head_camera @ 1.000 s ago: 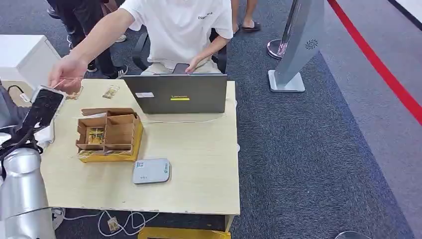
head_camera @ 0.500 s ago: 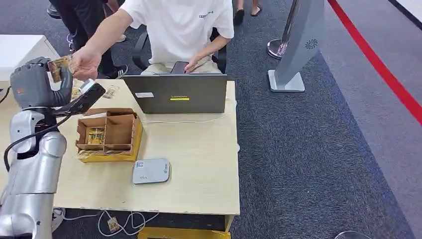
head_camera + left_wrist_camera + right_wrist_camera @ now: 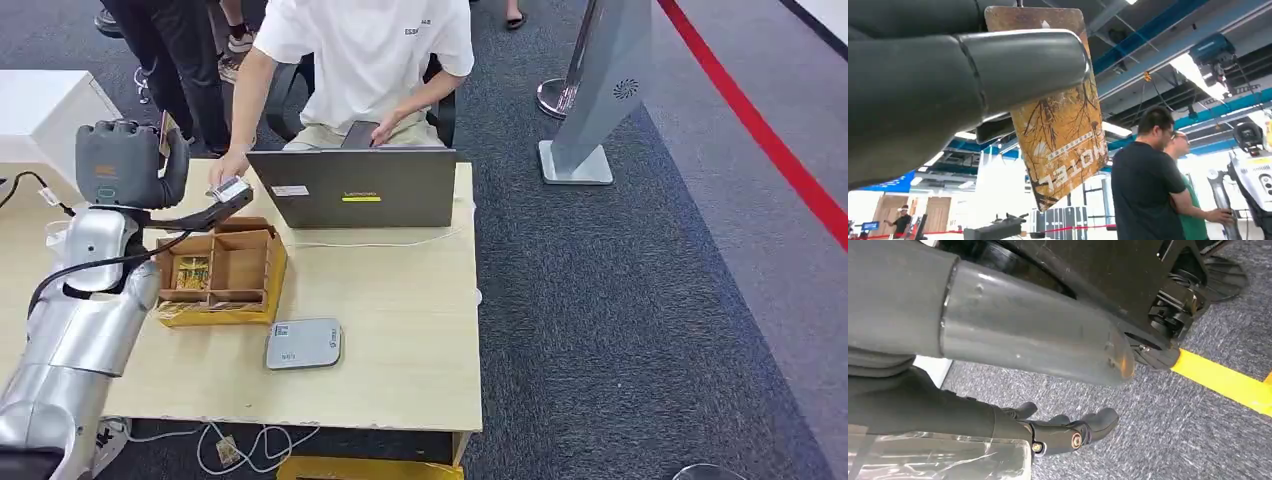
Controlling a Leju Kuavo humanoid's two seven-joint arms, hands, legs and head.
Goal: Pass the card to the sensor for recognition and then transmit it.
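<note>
Fingers (image 3: 998,65) of the left hand (image 3: 125,165) are pinching the card (image 3: 1058,120) aloft; it should travel flat-faced down to the sensor (image 3: 304,344) lying well below the fingers on the surface (image 3: 400,330).

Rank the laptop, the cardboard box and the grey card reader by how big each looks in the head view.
1. Laptop, largest.
2. Cardboard box, next; it lies nearer the camera, so the true gap may be wider.
3. Card reader, smallest.

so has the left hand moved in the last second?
Yes. The left hand, holding the card, has come up from the table's left edge and swung right, toward the laptop. It now sits above the cardboard box.
</note>
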